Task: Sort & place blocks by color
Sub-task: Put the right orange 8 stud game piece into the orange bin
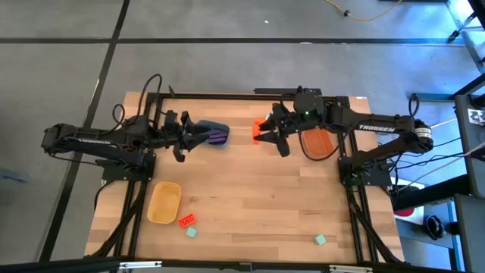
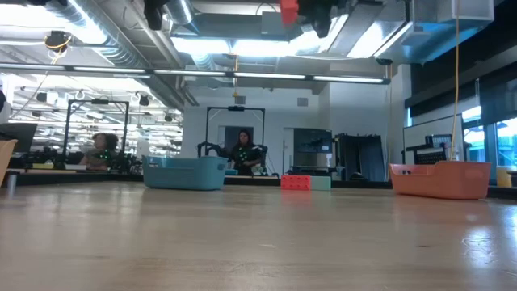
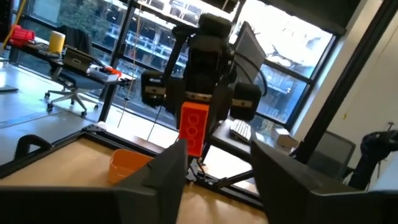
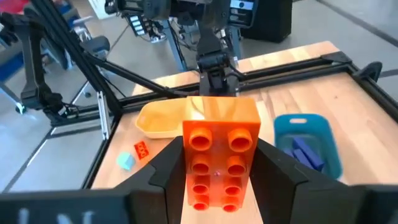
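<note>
Right gripper (image 4: 217,180) is clamped on an orange-red brick (image 4: 219,158), its fingers pressing the brick's two long sides, and carries it high above the table's far middle, well to the left of the orange tub (image 1: 318,142). That tub looks the fitting home, so the step in hand is likely the carry and drop. To do it well, the arm should swing back over the tub's middle, come down until the brick is inside the rim, and only then spread its fingers, since a release from height could bounce so small a piece out. Left gripper (image 1: 198,136) hovers over the blue tub (image 1: 216,133), which holds purple bricks (image 4: 305,151); its fingers (image 3: 165,171) stand apart with nothing between them, so it should wait clear of the right arm's path. On the near side of the table, beside the yellow tub (image 1: 164,202), lie another orange-red brick (image 1: 186,221) and a mint brick (image 1: 191,232), with a second mint brick (image 1: 320,240) well apart near the right edge, not yet sorted.
</note>
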{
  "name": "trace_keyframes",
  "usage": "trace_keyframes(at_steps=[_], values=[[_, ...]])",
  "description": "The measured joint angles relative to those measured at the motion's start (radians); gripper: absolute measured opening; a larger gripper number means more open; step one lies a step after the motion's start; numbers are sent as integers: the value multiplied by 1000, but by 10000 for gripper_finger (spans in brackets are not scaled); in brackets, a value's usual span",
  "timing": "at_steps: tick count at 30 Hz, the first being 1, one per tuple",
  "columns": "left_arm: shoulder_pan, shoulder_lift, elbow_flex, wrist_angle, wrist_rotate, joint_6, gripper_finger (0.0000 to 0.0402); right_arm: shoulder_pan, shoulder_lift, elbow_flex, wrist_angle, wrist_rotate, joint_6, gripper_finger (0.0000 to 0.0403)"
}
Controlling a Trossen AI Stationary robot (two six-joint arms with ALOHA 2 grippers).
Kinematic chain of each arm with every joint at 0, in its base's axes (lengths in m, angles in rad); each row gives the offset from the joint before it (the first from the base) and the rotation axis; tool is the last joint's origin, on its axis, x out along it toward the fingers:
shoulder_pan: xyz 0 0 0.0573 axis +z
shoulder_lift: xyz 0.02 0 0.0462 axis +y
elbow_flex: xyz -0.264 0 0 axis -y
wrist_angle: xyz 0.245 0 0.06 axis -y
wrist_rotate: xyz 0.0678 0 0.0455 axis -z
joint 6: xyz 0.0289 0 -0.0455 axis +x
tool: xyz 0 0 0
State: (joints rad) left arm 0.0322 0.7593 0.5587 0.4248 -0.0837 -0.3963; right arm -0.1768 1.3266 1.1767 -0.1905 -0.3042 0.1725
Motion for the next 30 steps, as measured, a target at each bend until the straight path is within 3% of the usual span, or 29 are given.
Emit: trace_keyframes(at_steps=[5, 7, 11, 20, 26, 30], values=[[0, 0, -1, -35, 23, 44, 38, 1, 0, 14, -54, 52, -11, 142], [6, 0, -1, -29, 23, 62, 12, 0, 0, 14, -85, 58, -12, 142], [63, 22, -1, -20, 42, 77, 2, -1, -9, 14, -152, 99, -21, 142], [252, 86, 0, 16, 281, 38, 0, -90, -134, 14, -326, 246, -38, 142], [254, 92, 0, 19, 296, 36, 0, -189, -145, 10, -623, 453, 2, 142], [248, 92, 0, 18, 291, 32, 0, -281, -135, -71, -724, 471, 73, 142]])
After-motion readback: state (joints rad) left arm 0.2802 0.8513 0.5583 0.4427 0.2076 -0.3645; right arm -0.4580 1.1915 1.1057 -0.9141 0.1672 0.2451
